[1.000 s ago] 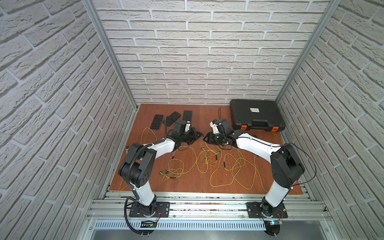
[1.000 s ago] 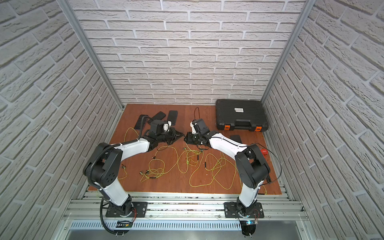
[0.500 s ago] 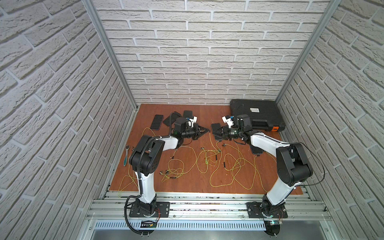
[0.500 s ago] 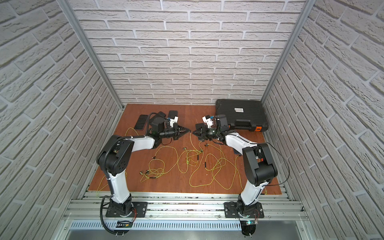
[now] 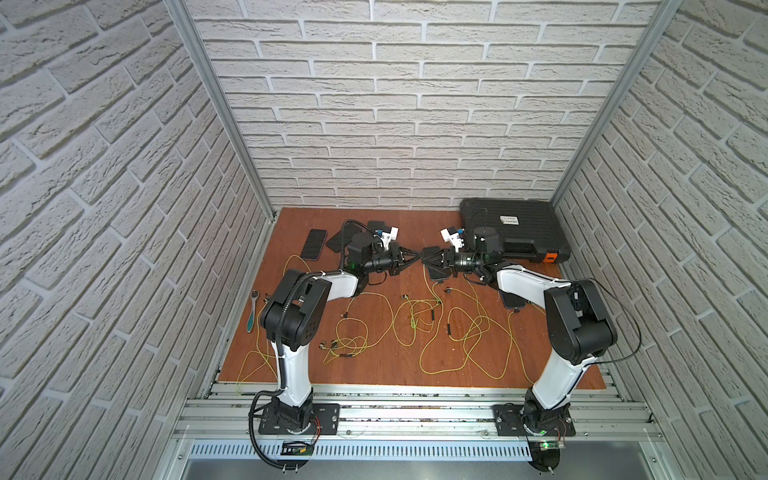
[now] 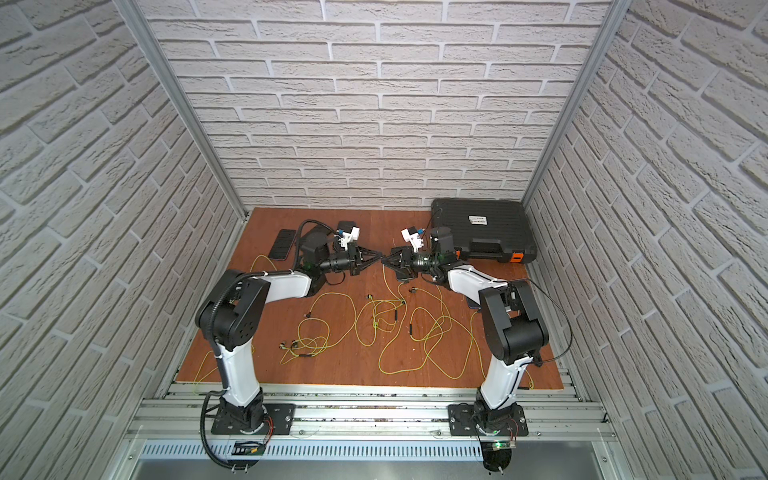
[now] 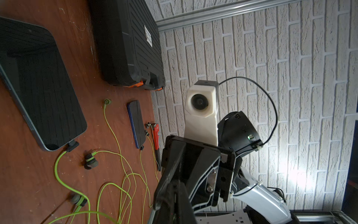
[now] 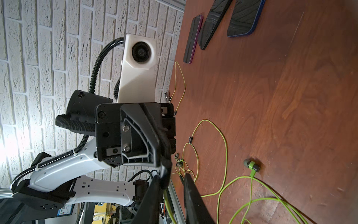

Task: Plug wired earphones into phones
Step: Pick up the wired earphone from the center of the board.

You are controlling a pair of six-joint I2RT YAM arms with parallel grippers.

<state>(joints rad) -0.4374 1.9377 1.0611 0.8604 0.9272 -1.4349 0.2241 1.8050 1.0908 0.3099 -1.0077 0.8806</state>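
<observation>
Both grippers hang above the back middle of the table, tip to tip. My left gripper (image 5: 413, 254) (image 7: 170, 199) is shut, and a yellow-green earphone cord (image 5: 430, 278) rises from the table to its tips. The jaws of my right gripper (image 5: 424, 254) (image 8: 170, 203) stand slightly apart around those tips and the cord (image 8: 167, 201). More wired earphones (image 5: 457, 332) lie tangled on the table. One phone (image 7: 38, 87) below has a dark plug (image 7: 72, 145) at its end. Other phones lie at back left (image 5: 313, 244) (image 8: 244, 17) and under the right arm (image 5: 513, 299).
A large black case (image 5: 511, 232) with orange latches stands at the back right. A teal-handled ratchet (image 5: 252, 316) lies at the left edge, a red-handled tool (image 7: 156, 135) near the right wall. Loose earbuds (image 8: 251, 165) lie by the cords. Brick walls close three sides.
Both arms rose from the table and shifted slightly right, the grippers turning more level and staying nearly tip to tip. The right jaws narrowed. The left stayed shut.
</observation>
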